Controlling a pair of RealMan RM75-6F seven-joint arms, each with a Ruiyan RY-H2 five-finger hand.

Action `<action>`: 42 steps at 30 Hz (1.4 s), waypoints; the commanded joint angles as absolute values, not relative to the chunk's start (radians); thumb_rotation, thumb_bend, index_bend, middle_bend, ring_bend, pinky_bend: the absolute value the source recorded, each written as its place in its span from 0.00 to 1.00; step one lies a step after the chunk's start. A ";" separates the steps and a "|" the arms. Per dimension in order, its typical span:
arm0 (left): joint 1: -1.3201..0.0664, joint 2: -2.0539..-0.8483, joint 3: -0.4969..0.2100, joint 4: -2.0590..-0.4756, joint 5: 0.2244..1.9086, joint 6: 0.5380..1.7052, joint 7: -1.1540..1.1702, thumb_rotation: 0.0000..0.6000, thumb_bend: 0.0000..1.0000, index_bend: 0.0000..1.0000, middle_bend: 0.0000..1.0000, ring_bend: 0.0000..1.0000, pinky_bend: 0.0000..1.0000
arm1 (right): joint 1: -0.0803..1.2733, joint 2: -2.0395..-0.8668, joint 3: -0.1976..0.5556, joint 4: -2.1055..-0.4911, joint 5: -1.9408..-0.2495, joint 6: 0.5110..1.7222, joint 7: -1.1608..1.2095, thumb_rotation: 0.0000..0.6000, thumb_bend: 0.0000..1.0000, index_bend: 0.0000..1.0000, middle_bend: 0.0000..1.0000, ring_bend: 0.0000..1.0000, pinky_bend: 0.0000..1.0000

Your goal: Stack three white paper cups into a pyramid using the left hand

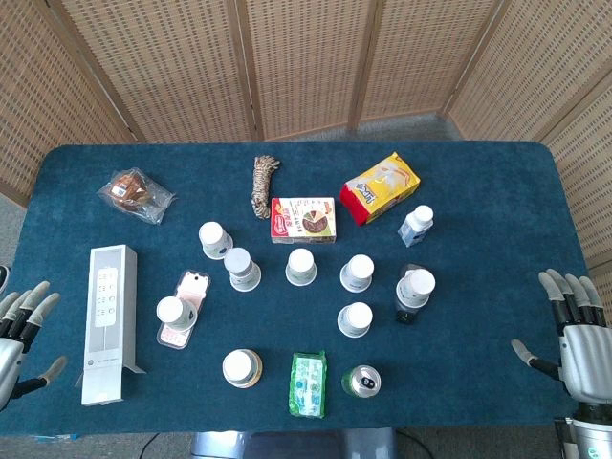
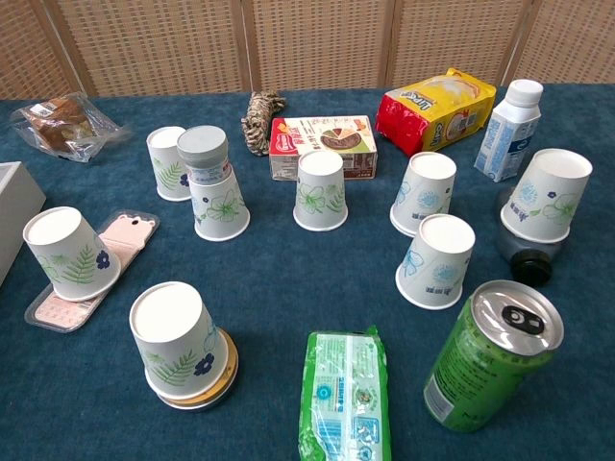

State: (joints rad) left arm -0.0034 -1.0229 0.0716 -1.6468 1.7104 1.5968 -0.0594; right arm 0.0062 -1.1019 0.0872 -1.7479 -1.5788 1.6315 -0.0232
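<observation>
While the chest view shows neither hand, the head view catches the left hand [image 1: 24, 330] and right hand [image 1: 574, 330] at the blue tabletop's [image 1: 497, 191] edges, fingers spread, empty, partly cropped. Upturned white paper cups [image 1: 300, 267] stand mid-table, unstacked.

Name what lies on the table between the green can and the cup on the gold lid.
A green packet lies between the green can and that cup, clearest in the chest view.
</observation>
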 commanded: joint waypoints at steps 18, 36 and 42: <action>-0.131 -0.998 0.115 -1.734 1.900 1.432 0.061 1.00 0.31 0.00 0.00 0.00 0.00 | 0.006 -1.096 0.091 -1.755 -1.574 1.632 -0.013 1.00 0.19 0.00 0.00 0.00 0.00; -0.338 -1.127 0.048 -2.017 1.767 0.980 0.528 1.00 0.31 0.00 0.00 0.00 0.00 | 0.011 -1.108 0.078 -1.751 -1.592 1.620 -0.028 1.00 0.19 0.00 0.00 0.00 0.00; -0.365 -1.197 0.033 -2.039 1.679 0.917 0.637 1.00 0.31 0.00 0.00 0.00 0.00 | 0.011 -1.105 0.077 -1.752 -1.593 1.618 -0.023 1.00 0.19 0.00 0.00 0.00 0.00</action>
State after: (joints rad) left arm -0.3524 -1.1745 0.0416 -2.0273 1.7051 0.9386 0.6096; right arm 0.0113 -1.1053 0.0766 -1.7523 -1.5926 1.6178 -0.0232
